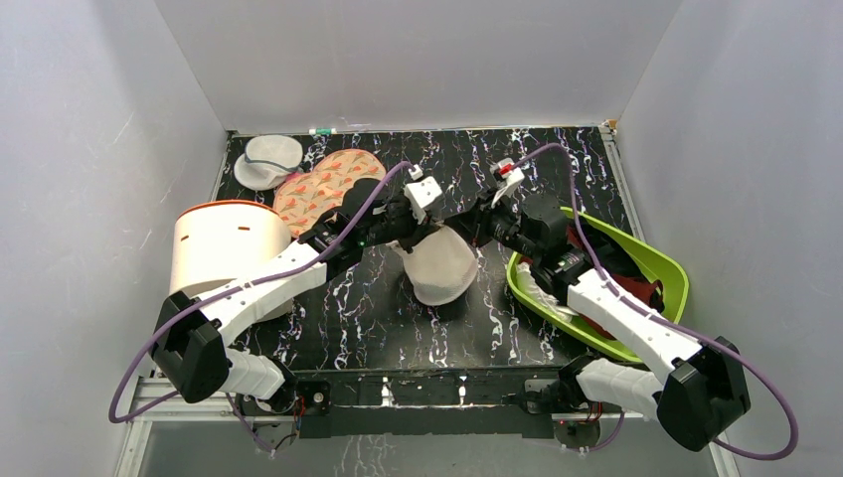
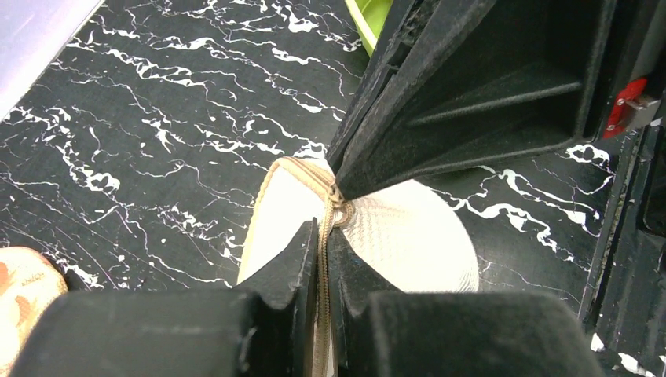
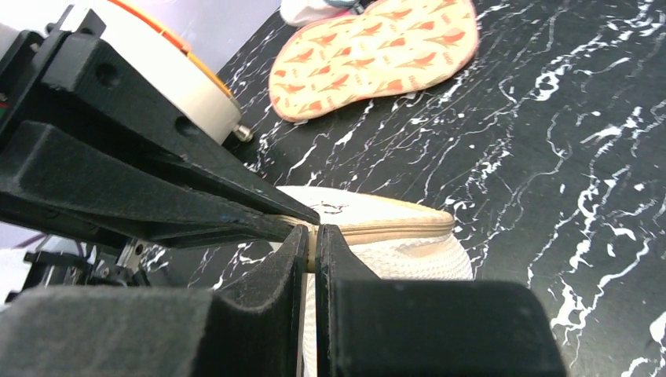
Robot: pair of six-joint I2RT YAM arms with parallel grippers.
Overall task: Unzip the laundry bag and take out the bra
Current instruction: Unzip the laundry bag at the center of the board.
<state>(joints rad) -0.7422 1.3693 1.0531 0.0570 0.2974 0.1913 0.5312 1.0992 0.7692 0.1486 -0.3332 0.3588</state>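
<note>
Laundry bag (image 1: 440, 268) is hanging over mid-counter (image 1: 398, 318), between a white tub (image 1: 224, 248) at left and a green basin (image 1: 674, 278) at right. At the bag's far edge, left gripper (image 2: 322, 236) and right gripper (image 3: 312, 236) are each pinching its zipper seam (image 2: 325, 206), jaws narrow. Farther left, a bird-print pad (image 1: 328, 184) is lying flat.

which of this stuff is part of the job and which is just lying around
job: laundry bag, left hand and right hand, both clamped on it
lying about: orange-rimmed tub, bird-print pouch, small grey-rimmed mesh pod, green tray
</note>
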